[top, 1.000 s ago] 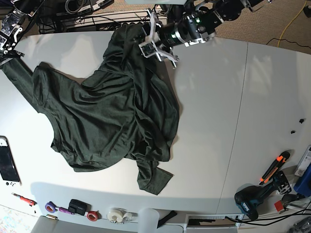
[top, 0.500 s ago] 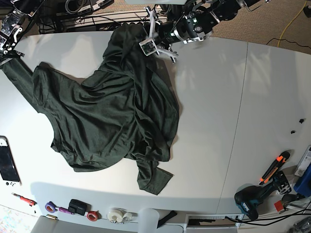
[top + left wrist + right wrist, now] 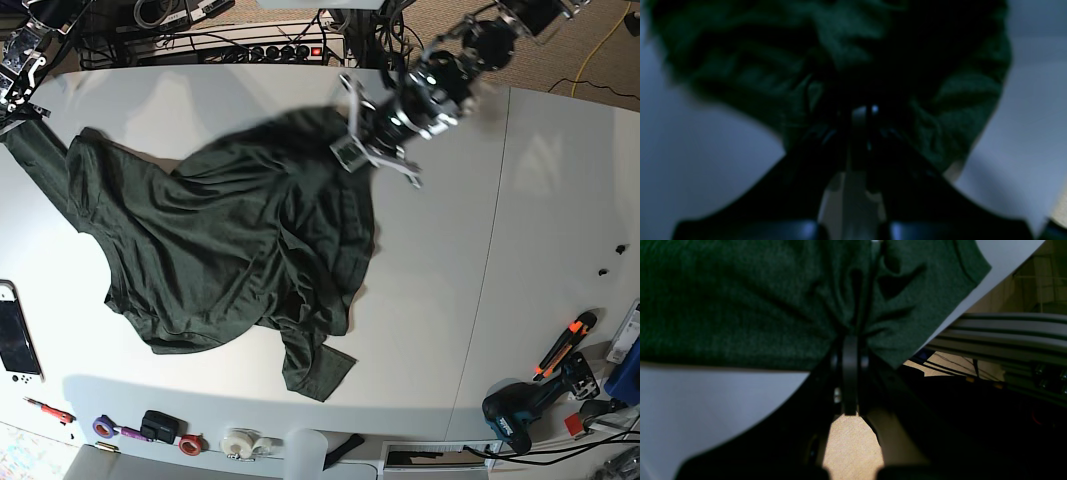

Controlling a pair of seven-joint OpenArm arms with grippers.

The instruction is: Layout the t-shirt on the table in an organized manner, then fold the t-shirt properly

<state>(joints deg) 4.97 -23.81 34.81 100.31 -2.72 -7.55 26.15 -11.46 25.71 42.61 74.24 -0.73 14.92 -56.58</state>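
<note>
Since half a second ago my left gripper (image 3: 352, 148) has swung from the table's far edge toward the middle, dragging the shirt's upper lobe with it; that lobe, which used to point to 12 o'clock, now lies pulled over toward 2 o'clock. A second ago those jaws stood wide; now they are pinched together on a bunched fold of the t-shirt (image 3: 230, 250).

The t-shirt is dark forest green, heathered and soft, badly rumpled, with deep creases running through the body. It sprawls over the left half of the white table (image 3: 450, 260), one hemmed sleeve poking out toward 6 o'clock and another stretched off to 10 o'clock.

In the left wrist view (blurred and dim) the cloth (image 3: 840, 66) gathers right at the fingertips of my left gripper (image 3: 863, 113), table (image 3: 706, 140) pale on either side.

My right gripper (image 3: 20, 85) sits at the 10 o'clock corner, clamped on the sleeve there. Its wrist view shows the fabric (image 3: 740, 300) puckered into the closed right gripper (image 3: 853, 343), at the edge of the table (image 3: 706, 406).
</note>
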